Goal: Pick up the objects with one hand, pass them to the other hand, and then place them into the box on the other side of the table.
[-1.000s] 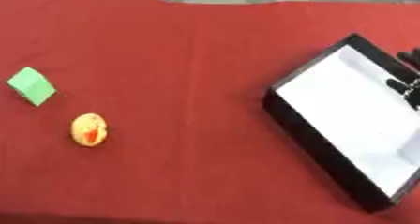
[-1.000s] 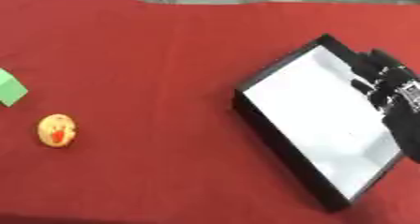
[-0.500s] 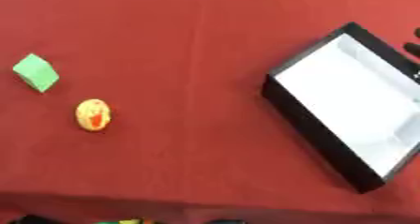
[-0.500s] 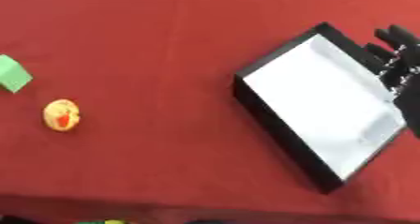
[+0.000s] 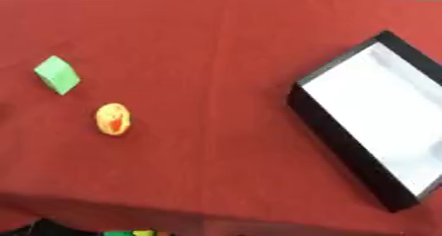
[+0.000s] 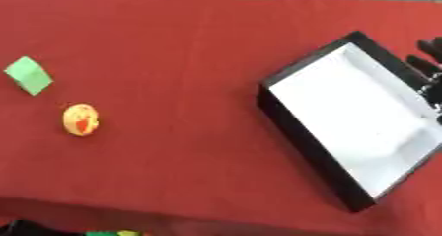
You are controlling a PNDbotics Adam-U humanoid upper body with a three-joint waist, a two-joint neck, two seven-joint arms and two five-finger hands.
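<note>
Counter (image 5: 216, 57) under a red cloth, views askew. Far left: green block (image 5: 57, 74), sitting diamond-wise with one corner pointing away from the robot, flat on the cloth. Just nearer and a bit right of it: yellow-orange round toy (image 5: 113, 119) with a red mark on its face, apart from the block, not touching it. Middle of the cloth carries nothing else. Right side: black box (image 6: 302, 124) with white inside, rotated on the counter so its long axis runs diagonally from upper left to lower right; one corner points to the far edge, near-left wall shows as a dark band. Nothing visible inside the box. Left hand shows in neither view. Right hand (image 6: 427, 64) shows only in the right eye view, as dark fingers at the right border just past the box's far-right wall; left eye view cuts it off entirely. Cannot tell how its fingers are set, nor whether it touches the box. Small green and yellow bits at the bottom edge below the cloth, too unclear to name.
</note>
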